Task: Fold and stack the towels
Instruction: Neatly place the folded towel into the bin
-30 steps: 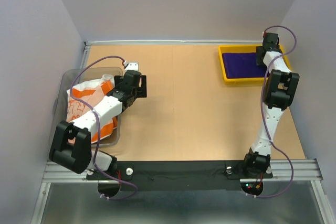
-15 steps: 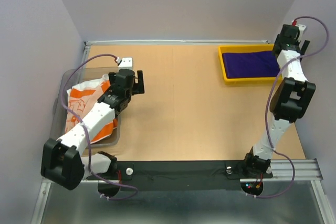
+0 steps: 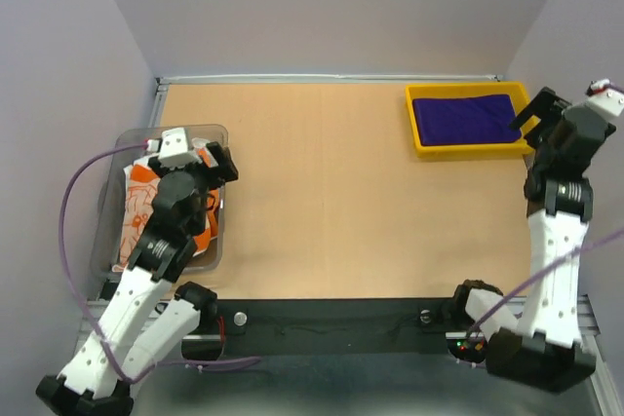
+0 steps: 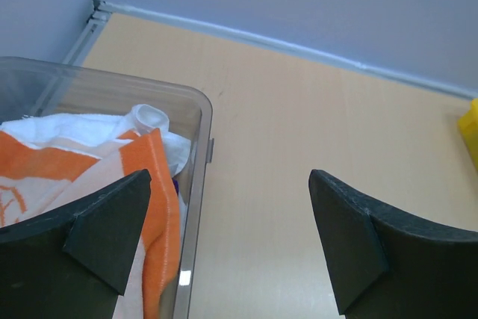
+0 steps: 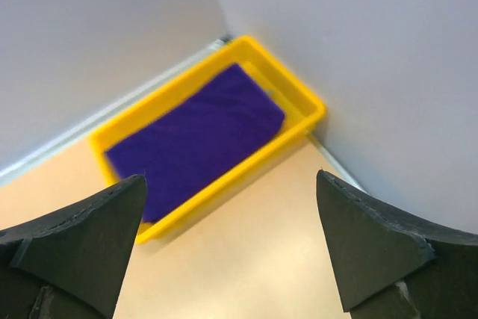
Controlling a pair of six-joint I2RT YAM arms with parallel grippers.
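Note:
A deep purple towel (image 3: 465, 114) lies folded flat in the yellow tray (image 3: 458, 150) at the far right. The right wrist view shows the same purple towel (image 5: 196, 140) below and ahead. My right gripper (image 3: 531, 116) hangs raised just right of the tray, open and empty (image 5: 230, 207). An orange-and-white patterned towel (image 3: 141, 207) lies crumpled in the clear bin (image 3: 220, 241) at the left. My left gripper (image 3: 219, 182) hovers over the bin's right rim, open and empty (image 4: 230, 207). The patterned towel (image 4: 67, 169) lies under its left finger. A plain white cloth shows beneath the patterned towel.
The bin's clear wall (image 4: 196, 155) runs between my left fingers. The yellow tray's rim (image 5: 224, 177) sits close to the right wall and the back corner. Bare tan tabletop (image 3: 331, 192) lies between bin and tray. Purple cables loop off both arms.
Both arms have lifted. The right gripper rose away from the tray and opened wide. The left gripper moved left and nearer, over the bin's rim.

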